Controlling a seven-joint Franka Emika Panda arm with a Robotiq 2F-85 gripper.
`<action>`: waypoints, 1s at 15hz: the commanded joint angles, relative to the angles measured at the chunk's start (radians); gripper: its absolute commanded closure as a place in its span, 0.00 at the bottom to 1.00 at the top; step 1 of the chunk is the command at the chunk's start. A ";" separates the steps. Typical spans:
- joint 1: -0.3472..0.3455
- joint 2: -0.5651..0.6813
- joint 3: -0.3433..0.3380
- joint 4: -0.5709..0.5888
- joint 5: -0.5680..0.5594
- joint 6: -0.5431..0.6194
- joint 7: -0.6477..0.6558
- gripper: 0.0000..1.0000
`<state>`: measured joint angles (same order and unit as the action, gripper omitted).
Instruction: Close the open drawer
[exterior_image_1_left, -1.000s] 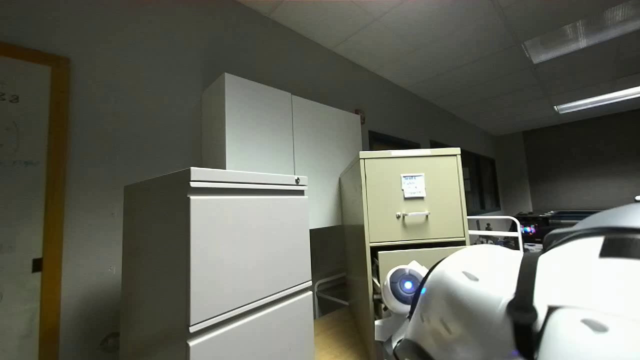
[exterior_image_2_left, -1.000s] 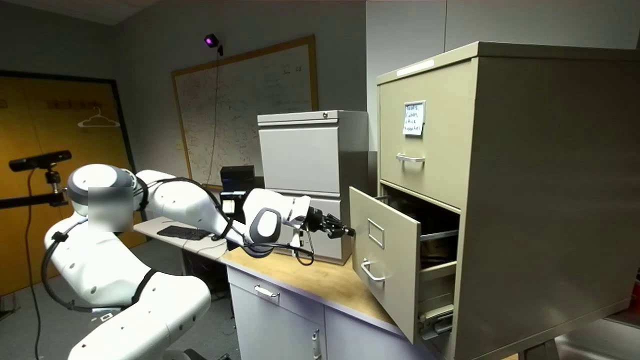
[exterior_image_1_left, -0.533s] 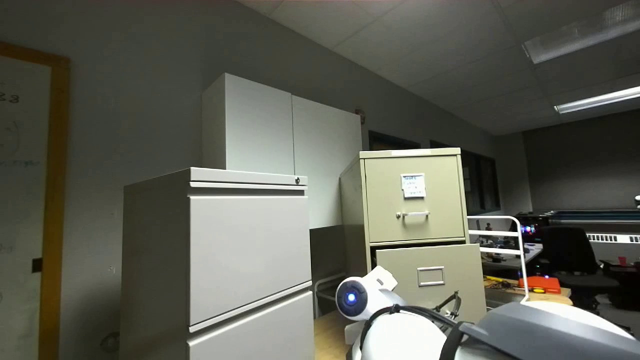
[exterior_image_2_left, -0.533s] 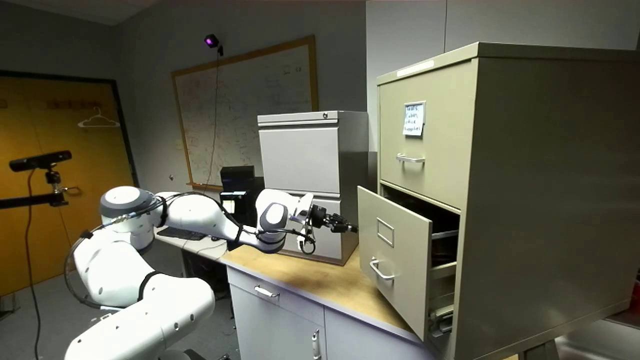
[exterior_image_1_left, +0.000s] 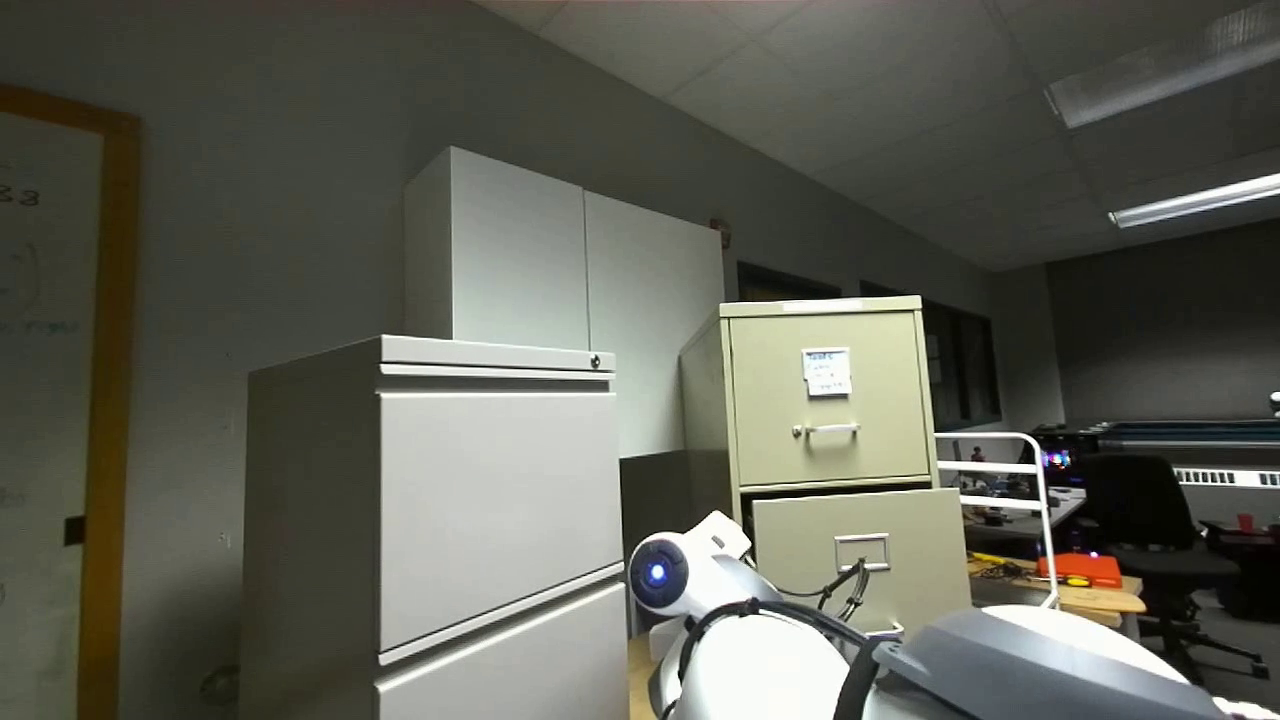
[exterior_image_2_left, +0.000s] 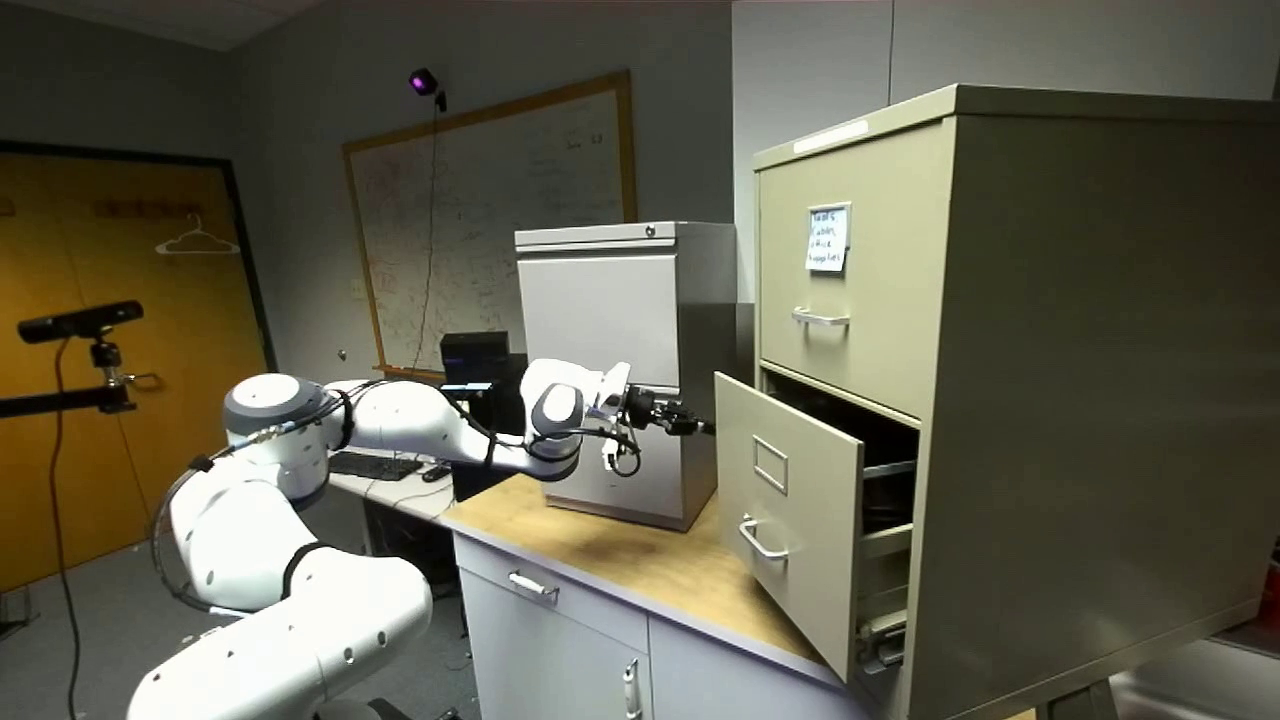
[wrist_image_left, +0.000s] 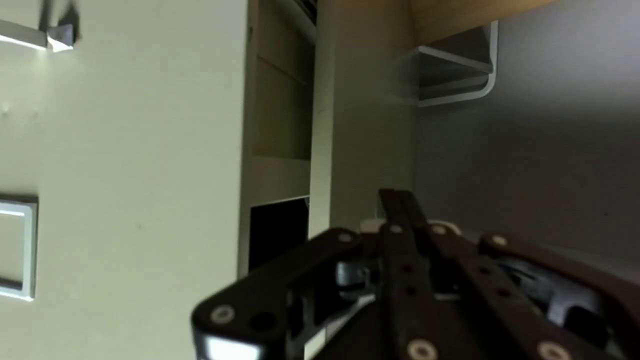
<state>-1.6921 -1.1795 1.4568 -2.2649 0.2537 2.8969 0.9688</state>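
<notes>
The beige drawer (exterior_image_2_left: 800, 610) is pulled partway out of the filing cabinet, below a closed drawer with a paper label. Its front, with an empty label holder and metal handle, also shows in an exterior view (exterior_image_1_left: 935, 560) and at the left of the wrist view (wrist_image_left: 145, 150). My black gripper (exterior_image_2_left: 703, 427) is near the upper left edge of that front; I cannot tell whether it touches. In the wrist view the gripper (wrist_image_left: 397, 195) has its fingertips together with nothing between them, to the right of the drawer front's edge. In an exterior view the arm hides the gripper.
A light-grey cabinet (exterior_image_2_left: 600, 310) stands behind the gripper, on the wooden counter (exterior_image_2_left: 620, 545). The upper beige drawer (exterior_image_2_left: 860, 270) is closed. A white rack (exterior_image_1_left: 1040, 500) stands beyond the filing cabinet. A keyboard (exterior_image_2_left: 372, 465) lies on a desk.
The drawer moved slightly inward between one and half a second ago, then stayed still. My gripper has risen a little along the drawer front. The arm no longer covers most of the front.
</notes>
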 joint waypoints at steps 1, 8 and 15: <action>0.096 0.136 -0.035 -0.071 -0.005 0.021 -0.064 1.00; 0.291 0.201 -0.203 -0.275 -0.018 0.052 -0.094 1.00; 0.317 0.191 -0.322 -0.394 -0.048 0.062 -0.071 1.00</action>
<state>-1.3703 -0.9954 1.1699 -2.6320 0.2349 2.9392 0.8927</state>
